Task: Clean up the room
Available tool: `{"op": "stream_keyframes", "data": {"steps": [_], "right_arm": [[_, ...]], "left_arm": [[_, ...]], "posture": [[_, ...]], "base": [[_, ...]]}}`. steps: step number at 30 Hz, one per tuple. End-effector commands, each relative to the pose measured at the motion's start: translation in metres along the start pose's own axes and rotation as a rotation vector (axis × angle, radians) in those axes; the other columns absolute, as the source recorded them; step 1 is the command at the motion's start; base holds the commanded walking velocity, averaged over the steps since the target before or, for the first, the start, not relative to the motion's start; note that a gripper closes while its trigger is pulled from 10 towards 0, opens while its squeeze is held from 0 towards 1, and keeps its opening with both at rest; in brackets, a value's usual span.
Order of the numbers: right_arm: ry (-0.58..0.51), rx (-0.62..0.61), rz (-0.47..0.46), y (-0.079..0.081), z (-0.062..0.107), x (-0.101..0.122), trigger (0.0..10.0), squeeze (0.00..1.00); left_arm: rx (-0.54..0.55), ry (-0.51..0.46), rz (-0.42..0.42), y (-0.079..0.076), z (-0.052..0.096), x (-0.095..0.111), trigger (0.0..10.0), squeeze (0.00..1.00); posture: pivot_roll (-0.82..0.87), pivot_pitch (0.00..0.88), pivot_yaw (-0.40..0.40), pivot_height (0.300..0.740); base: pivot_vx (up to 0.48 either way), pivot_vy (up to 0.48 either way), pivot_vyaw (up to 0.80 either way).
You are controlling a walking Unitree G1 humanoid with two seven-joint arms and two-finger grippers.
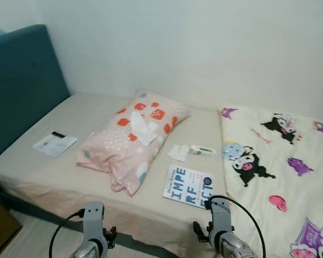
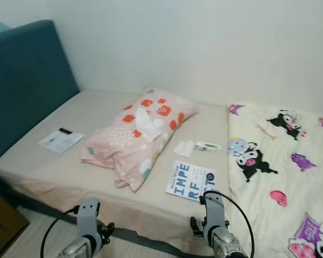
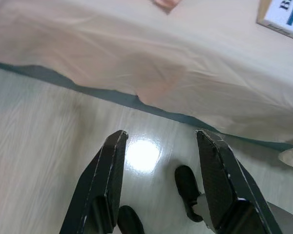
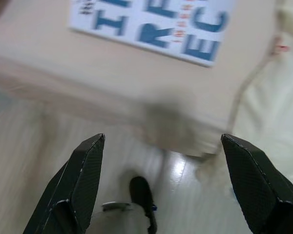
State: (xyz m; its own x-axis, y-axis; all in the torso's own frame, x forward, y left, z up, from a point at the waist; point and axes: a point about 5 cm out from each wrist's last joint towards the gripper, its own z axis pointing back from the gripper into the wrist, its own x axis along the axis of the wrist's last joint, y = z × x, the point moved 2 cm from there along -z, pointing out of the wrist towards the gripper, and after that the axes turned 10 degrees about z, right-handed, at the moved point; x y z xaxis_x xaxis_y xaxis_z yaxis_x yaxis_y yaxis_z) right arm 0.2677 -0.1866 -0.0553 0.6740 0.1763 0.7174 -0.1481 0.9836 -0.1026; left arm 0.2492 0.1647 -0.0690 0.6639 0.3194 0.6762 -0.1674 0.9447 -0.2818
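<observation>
A bed with a beige sheet (image 1: 70,177) stands before me. On it lie a pink patterned pillow (image 1: 130,141) with a white tissue (image 1: 142,128) on top, a white book (image 1: 188,187) with blue letters near the front edge, a crumpled tissue (image 1: 178,152) and a small tube (image 1: 202,150). A white leaflet (image 1: 55,143) rests at the left. My left gripper (image 3: 161,134) hangs open over the floor by the bed's edge. Just short of the book (image 4: 156,24), my right gripper (image 4: 164,139) is open wide with nothing in it.
A cream cartoon-print blanket (image 1: 280,161) covers the bed's right side. A teal headboard (image 1: 21,80) rises at the left, a white wall behind. A brown cardboard box (image 1: 0,226) sits on the pale wood floor (image 3: 39,146) at the lower left.
</observation>
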Motion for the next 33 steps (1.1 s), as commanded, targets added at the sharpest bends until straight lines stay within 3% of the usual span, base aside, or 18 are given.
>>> {"op": "stream_keyframes", "data": {"steps": [1,13,21,27,33], "right_arm": [[0.007,-0.004,-0.014,-0.0003,0.0003,-0.0021,10.0,0.0],[0.004,-0.011,-0.019,-0.0013,0.0003,-0.0015,10.0,0.0],[0.004,-0.029,-0.025,-0.0039,0.0003,-0.0004,10.0,0.0],[0.004,-0.029,-0.02,-0.004,0.0003,-0.0005,10.0,0.0],[-0.004,-0.03,-0.027,-0.0041,0.0005,-0.0003,10.0,0.0]], "left_arm": [[0.002,0.013,-0.019,0.002,0.0007,-0.0024,10.0,0.0],[-0.007,0.01,-0.021,0.0007,0.0004,-0.0016,10.0,0.0],[-0.011,0.01,-0.022,0.0002,0.0005,-0.0019,10.0,0.0],[-0.014,0.01,-0.021,-0.0003,0.0005,-0.0023,10.0,0.0],[-0.016,0.011,-0.021,-0.0007,0.0006,-0.0031,10.0,0.0]], "posture": [[-0.11,0.0,0.022,0.74],[-0.11,0.0,0.025,0.74],[-0.11,0.0,0.026,0.74],[-0.11,0.0,0.026,0.74],[-0.12,0.002,0.026,0.74]], "base": [[0.0,0.0,-0.8],[0.081,0.0,-0.8],[0.298,0.0,0.0],[0.322,0.0,-0.69],[0.325,0.0,0.0]]}}
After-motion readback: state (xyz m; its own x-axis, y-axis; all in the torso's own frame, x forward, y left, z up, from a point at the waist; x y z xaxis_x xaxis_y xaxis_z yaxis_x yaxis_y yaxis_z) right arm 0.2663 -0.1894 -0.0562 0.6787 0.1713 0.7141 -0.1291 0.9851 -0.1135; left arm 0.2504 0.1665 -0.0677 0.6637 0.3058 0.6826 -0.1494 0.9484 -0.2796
